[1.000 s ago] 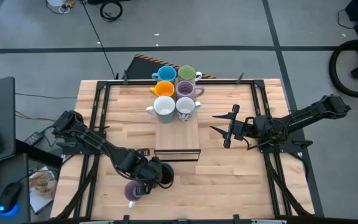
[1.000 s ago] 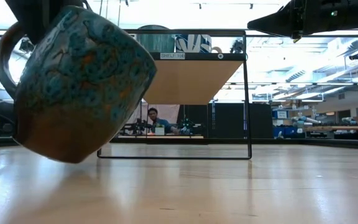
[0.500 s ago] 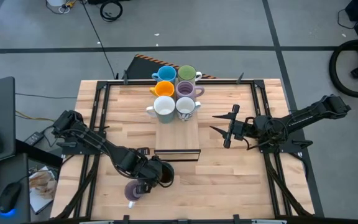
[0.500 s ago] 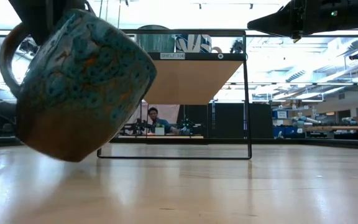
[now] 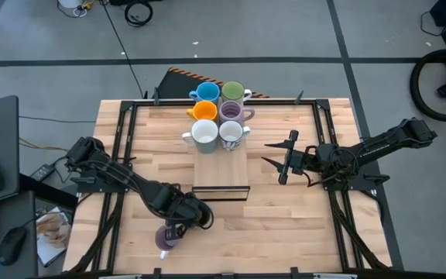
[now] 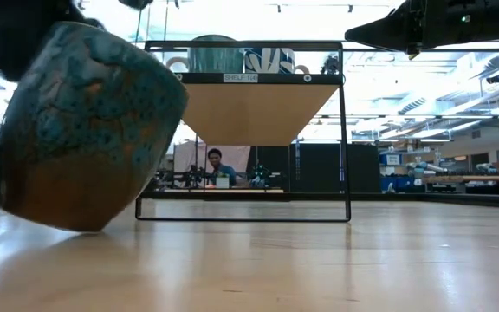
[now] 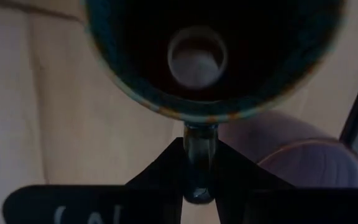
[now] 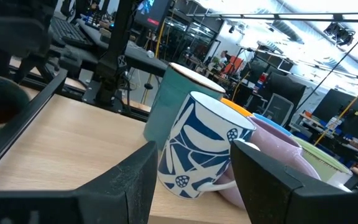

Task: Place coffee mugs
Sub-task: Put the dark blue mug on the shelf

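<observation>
The dark brown-black mug (image 6: 85, 130), glazed teal and brown, hangs tilted near the table's near edge in my left gripper (image 5: 186, 215), which is shut on it. The left wrist view looks down into its dark hollow (image 7: 210, 62). A lilac mug (image 5: 165, 237) stands on the table just beside and below that gripper. Six more mugs (blue, green, orange, lilac (image 5: 234, 113), teal and blue-patterned white) stand bunched on the far end of a wooden shelf top (image 5: 221, 167). My right gripper (image 5: 283, 160) hovers open to the right of the shelf, above the table. My left gripper pinches the dark mug's handle (image 7: 199, 140) between its two fingers, coming from above and pointing down. The mug hangs tilted below the fingers, mouth up toward the wrist. Its low edge (image 6: 55, 227) is close to the table; whether it touches, I cannot tell.
The shelf is a black wire frame (image 6: 243, 217) with a wooden top, standing mid-table. In the right wrist view the white mug with a blue pattern (image 8: 197, 149) is nearest. Bare wood lies right of the shelf and along the near edge. A person sits far behind the table (image 6: 214, 165).
My left gripper has carried the dark mug toward the table's left and a little down; the mug sits lower and slightly less tipped than before. The right arm has kept still.
</observation>
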Robot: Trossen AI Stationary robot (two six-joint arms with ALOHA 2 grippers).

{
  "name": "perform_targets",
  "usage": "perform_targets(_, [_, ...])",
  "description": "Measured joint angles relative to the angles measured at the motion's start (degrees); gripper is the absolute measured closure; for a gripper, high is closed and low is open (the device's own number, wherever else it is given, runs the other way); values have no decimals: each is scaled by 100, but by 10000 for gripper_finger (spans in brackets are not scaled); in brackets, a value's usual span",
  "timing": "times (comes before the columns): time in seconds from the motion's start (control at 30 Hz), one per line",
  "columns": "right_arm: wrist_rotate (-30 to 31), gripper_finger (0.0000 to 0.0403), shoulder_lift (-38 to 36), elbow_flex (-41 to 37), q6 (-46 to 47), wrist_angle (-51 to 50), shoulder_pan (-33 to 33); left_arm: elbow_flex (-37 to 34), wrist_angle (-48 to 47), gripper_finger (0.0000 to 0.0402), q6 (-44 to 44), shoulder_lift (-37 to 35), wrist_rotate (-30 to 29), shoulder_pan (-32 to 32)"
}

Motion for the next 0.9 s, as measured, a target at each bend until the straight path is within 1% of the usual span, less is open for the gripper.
perform_targets(0.07, [0, 194, 0, 0, -1, 0, 0, -117, 61, 336, -30, 5, 130, -4])
perform_targets(0.17, [0, 194, 0, 0, -2, 0, 0, -173, 33, 332, -31, 16, 151, -2])
perform_targets(0.47, [0, 194, 0, 2, -2, 0, 0, -178, 135, 321, -29, 25, -181, 31])
perform_targets(0.77, [0, 194, 0, 2, 0, 0, 0, -182, 257, 267, -138, 26, -180, 65])
perform_targets(0.9, [0, 194, 0, 2, -2, 2, 0, -182, 371, 259, -26, 27, -244, 72])
